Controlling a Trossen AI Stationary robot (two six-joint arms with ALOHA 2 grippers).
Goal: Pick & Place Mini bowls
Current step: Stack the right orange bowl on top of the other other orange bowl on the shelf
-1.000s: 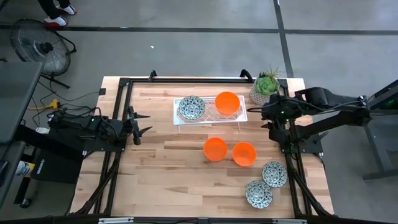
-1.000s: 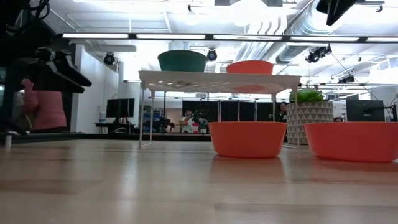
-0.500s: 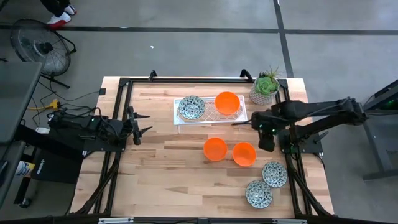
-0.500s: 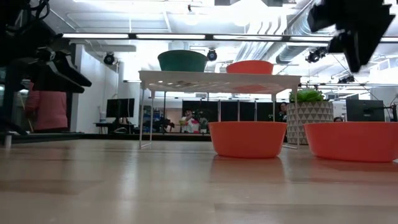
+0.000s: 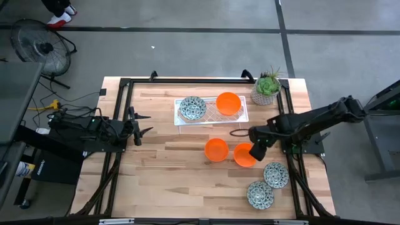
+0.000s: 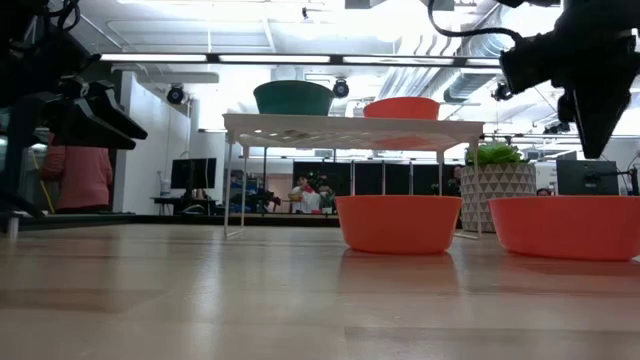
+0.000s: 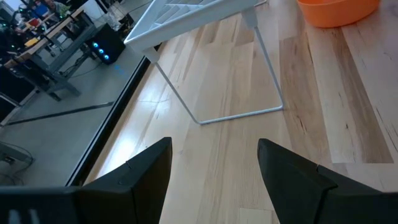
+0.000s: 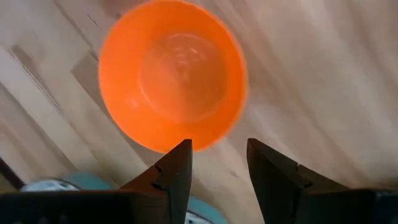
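The left gripper [image 5: 139, 123] waits at the table's [image 5: 162, 175] left side, fingers apart, holding nothing. On the white rack [image 5: 210, 119] sit 1 mosaic bowl [image 5: 192, 107] and 1 orange bowl [image 5: 229, 103]. In front of the rack, 2 orange bowls [image 5: 216, 149] lie side by side. The right gripper [image 5: 257, 152] hangs over the right one [image 8: 172, 74], fingers apart, empty. 2 mosaic bowls [image 5: 260, 194] rest near the right corner.
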